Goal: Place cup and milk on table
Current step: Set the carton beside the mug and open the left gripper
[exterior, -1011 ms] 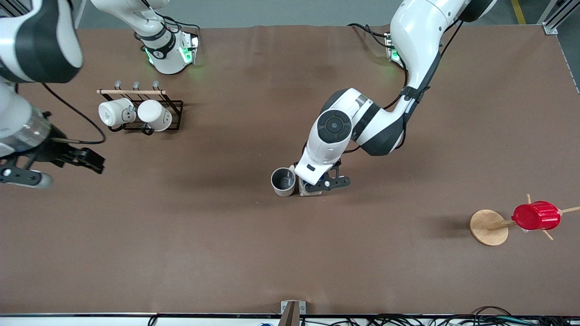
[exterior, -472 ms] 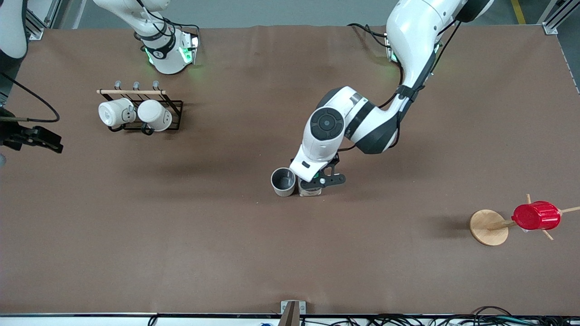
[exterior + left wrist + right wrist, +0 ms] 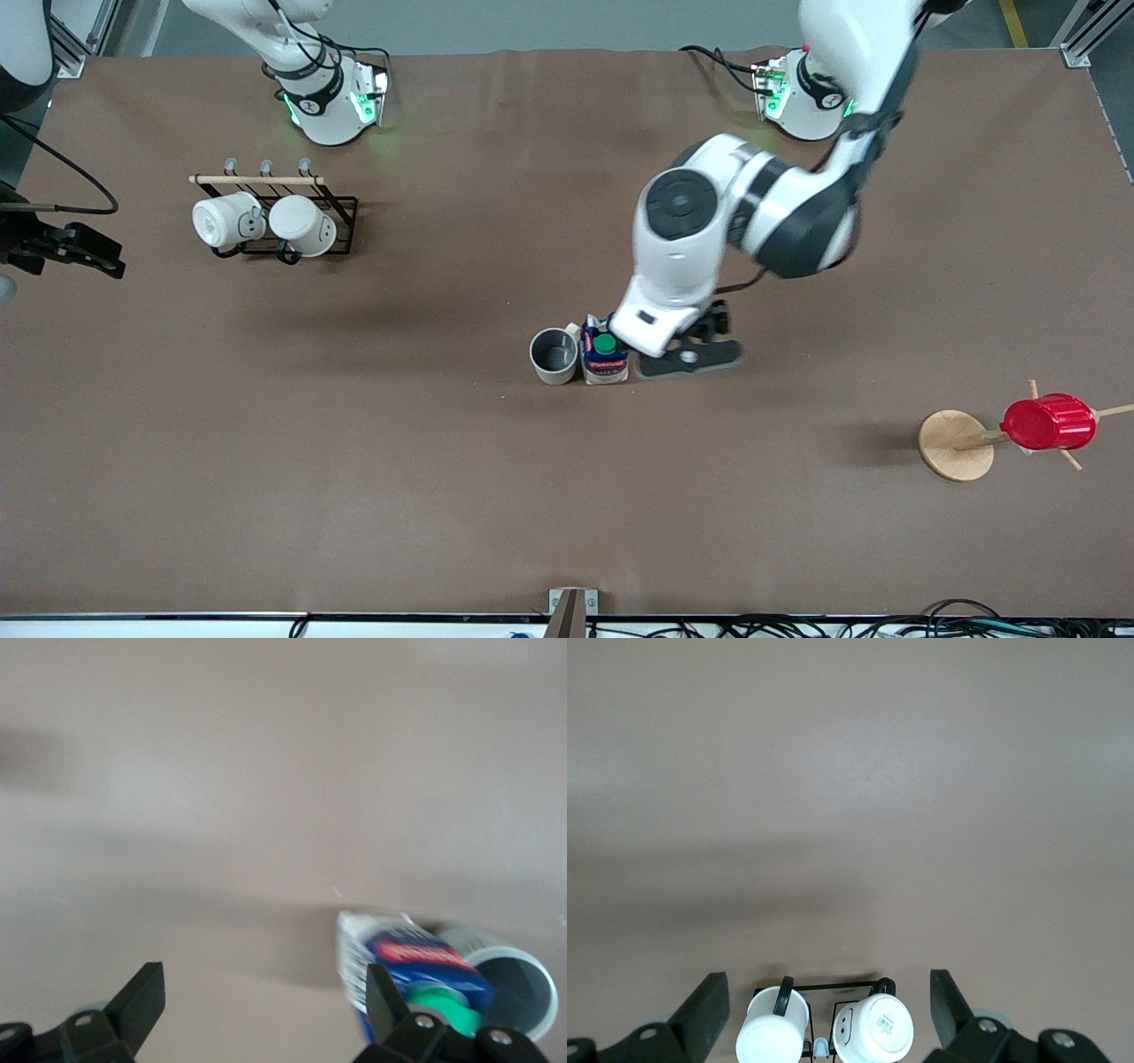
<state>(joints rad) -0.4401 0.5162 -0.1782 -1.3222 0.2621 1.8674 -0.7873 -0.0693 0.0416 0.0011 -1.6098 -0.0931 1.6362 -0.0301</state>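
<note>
The cream-beige cup (image 3: 555, 355) with grey inside stands upright on the brown table (image 3: 443, 496) near its middle. The milk (image 3: 605, 356), with blue top and green cap, stands right beside it, toward the left arm's end. My left gripper (image 3: 687, 350) is open and empty, up over the table just beside the milk. In the left wrist view the gripper (image 3: 261, 1001) is wide open, with the milk (image 3: 416, 966) and cup (image 3: 514, 983) beside one finger. My right gripper (image 3: 75, 252) waits open at the right arm's end of the table; it also shows in the right wrist view (image 3: 828, 1005).
A black rack (image 3: 341, 208) with two white mugs (image 3: 266, 221) stands near the right arm's base; the mugs also show in the right wrist view (image 3: 824, 1032). A red ribbed cup (image 3: 1050, 422) hangs on a wooden stand (image 3: 952, 443) toward the left arm's end.
My left gripper has let go of the milk, risen and shifted toward the left arm's end, so the milk's top shows. My right arm drew back to the table's edge.
</note>
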